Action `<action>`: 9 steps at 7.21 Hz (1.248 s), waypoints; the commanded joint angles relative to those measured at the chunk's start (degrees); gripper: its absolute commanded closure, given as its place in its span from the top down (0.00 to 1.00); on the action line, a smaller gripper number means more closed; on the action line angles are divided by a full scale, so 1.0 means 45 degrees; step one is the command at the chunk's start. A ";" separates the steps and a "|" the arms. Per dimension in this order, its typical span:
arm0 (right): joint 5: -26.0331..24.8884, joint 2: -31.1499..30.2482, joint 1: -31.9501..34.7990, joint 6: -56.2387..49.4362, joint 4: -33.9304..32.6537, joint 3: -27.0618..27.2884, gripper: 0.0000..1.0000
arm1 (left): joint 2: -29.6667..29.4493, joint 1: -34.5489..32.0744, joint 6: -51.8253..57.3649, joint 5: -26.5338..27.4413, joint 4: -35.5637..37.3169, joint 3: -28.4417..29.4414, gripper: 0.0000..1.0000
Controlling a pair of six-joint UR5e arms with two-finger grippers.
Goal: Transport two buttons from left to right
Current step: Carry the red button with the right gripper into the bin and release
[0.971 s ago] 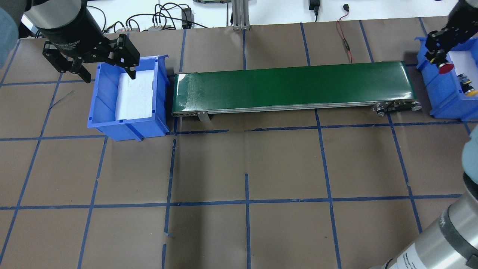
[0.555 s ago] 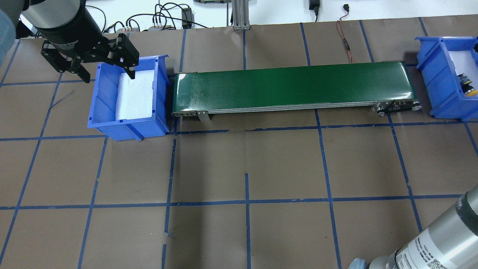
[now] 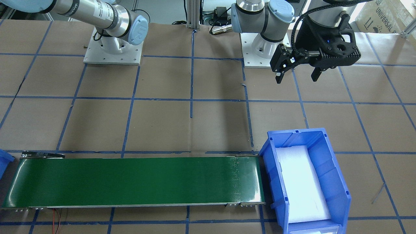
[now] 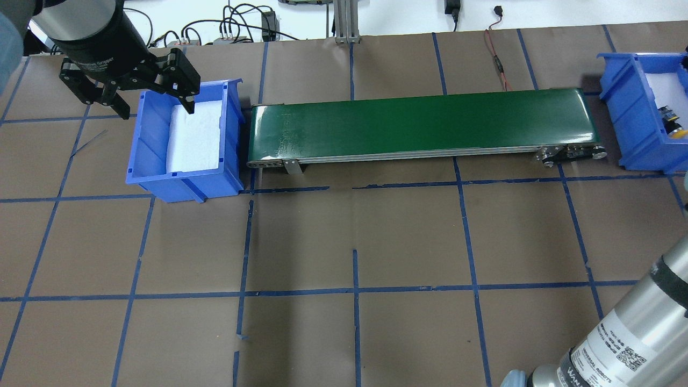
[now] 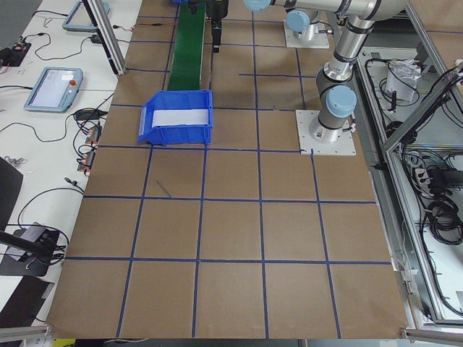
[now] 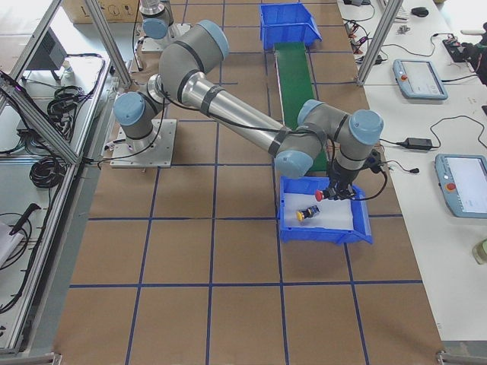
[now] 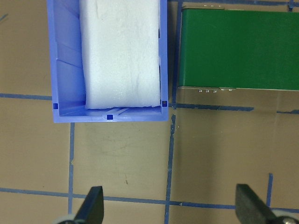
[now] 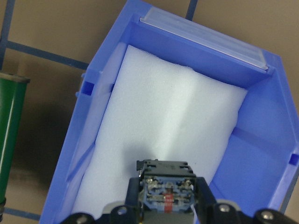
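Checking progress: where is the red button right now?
In the exterior right view, the red button sits in the right gripper above the foam-lined blue bin.

A belt (image 4: 424, 126) runs along the table's (image 4: 355, 236) far side between two bins: the left bin (image 4: 148, 134) at its left end, holding the left pad (image 4: 196, 137), and the right bin (image 4: 629, 123) at its right end. A loose button (image 6: 307, 214) lies on the right pad (image 8: 177, 126); the right gripper (image 8: 166, 212) holds the gripped button (image 8: 166, 196) above it. The left gripper (image 3: 296, 78) hangs on the robot's side of the left bin.
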 commanded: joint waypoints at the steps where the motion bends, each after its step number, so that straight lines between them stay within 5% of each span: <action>1: 0.0075 0.1175 -0.0002 -0.0083 -0.0270 -0.0845 0.08 | -0.0070 -0.0019 0.0000 -0.0034 0.0006 -0.0003 1.00; 9: 0.0798 0.2703 0.0155 -0.0122 -0.1386 -0.1375 0.09 | -0.0168 -0.0039 0.0000 -0.0034 0.0064 -0.0003 1.00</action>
